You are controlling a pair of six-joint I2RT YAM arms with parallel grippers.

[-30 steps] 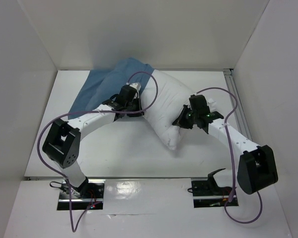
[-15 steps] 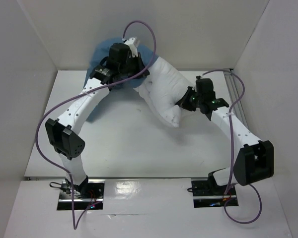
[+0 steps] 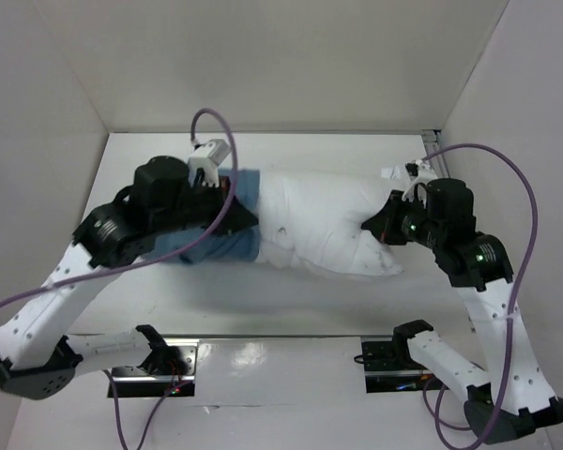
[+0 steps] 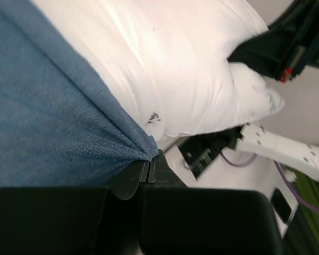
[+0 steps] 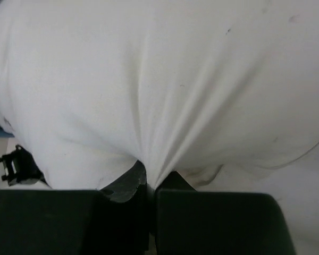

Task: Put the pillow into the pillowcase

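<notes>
Dusty-blue limp pillowcase [image 3: 235,251] against plump white pillow [image 3: 319,220]

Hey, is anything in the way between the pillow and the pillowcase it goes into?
Nothing visible. The pillowcase, pinched at its edge by the left gripper, lies right against the pillow on the left arm's side; the right gripper pinches the pillow's far end.
</notes>
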